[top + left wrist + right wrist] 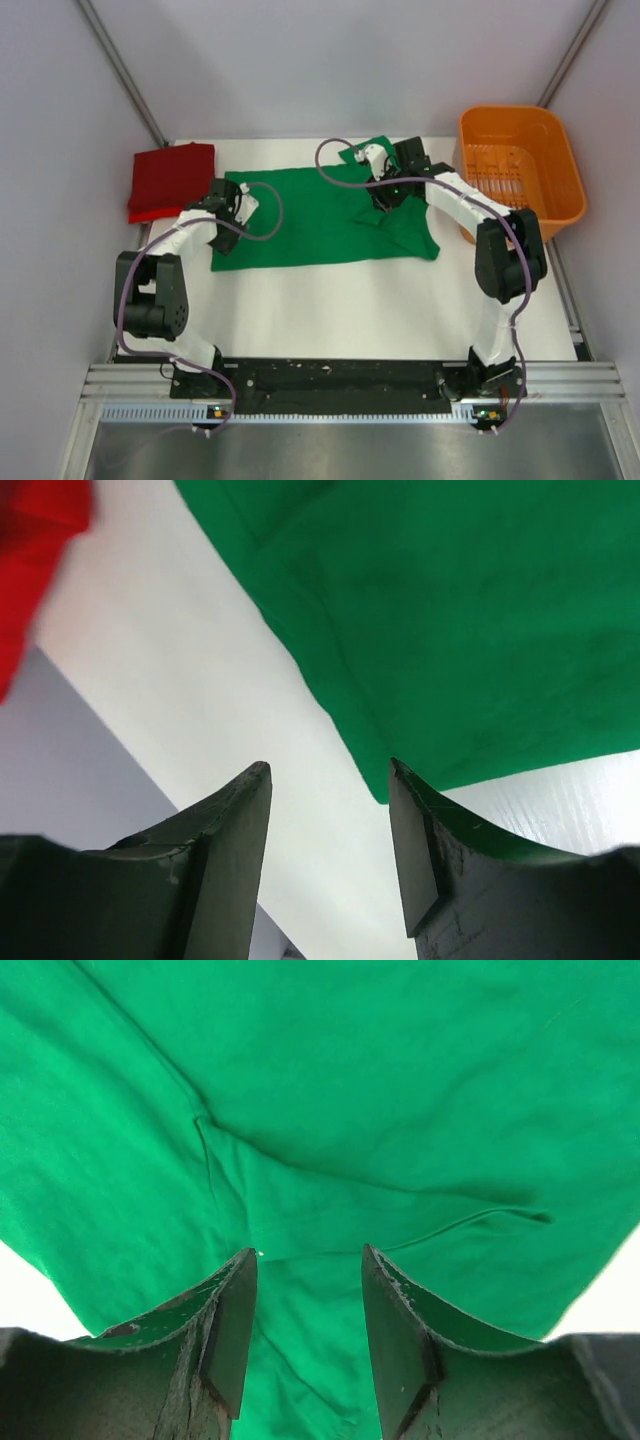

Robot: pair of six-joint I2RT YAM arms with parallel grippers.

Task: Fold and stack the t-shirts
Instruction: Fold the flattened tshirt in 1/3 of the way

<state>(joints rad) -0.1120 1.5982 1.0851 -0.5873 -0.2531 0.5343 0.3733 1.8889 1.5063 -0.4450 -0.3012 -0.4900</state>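
Note:
The green t-shirt (310, 215) lies spread on the white table, partly folded, with its right end bunched. The dark red t-shirt (171, 180) lies folded at the back left. My left gripper (226, 213) is open and empty at the green shirt's left edge; in the left wrist view the shirt's corner (385, 780) lies just beyond my right fingertip, and the red shirt (30, 540) shows at the top left. My right gripper (388, 195) is open and empty, hovering over the bunched right end, where green folds (330, 1200) fill the right wrist view.
An orange plastic basket (520, 215) stands at the back right, beside my right arm. White table (340, 300) lies in front of the green shirt. Grey walls close in the back and sides.

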